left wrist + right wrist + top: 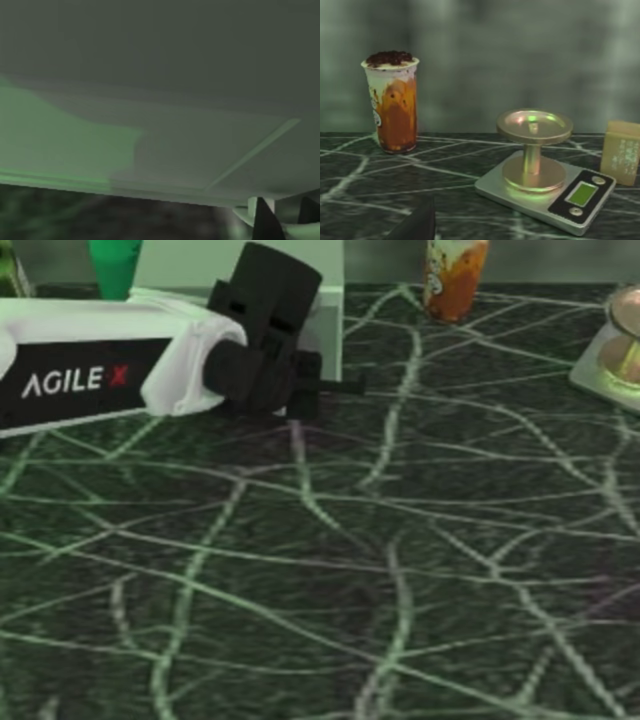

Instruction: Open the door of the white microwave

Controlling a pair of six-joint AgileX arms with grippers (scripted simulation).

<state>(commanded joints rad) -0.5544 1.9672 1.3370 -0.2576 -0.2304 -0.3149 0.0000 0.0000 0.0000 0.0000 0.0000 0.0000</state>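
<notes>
honestly, my left gripper (335, 388) sits right against the white microwave (325, 310) front, the door (165, 140) just beyond its fingers; i cannot tell whether they're apart, so a pull may slip off.

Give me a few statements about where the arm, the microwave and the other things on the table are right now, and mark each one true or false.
1. The left arm's gripper is at the white microwave, at the table's far left. True.
2. A blue mug stands on the table. False: a layered drink cup stands there.
3. A kitchen scale sits at the table's right edge. True.
4. The right gripper is touching the drink cup. False: in the top view no right arm is seen.
</notes>
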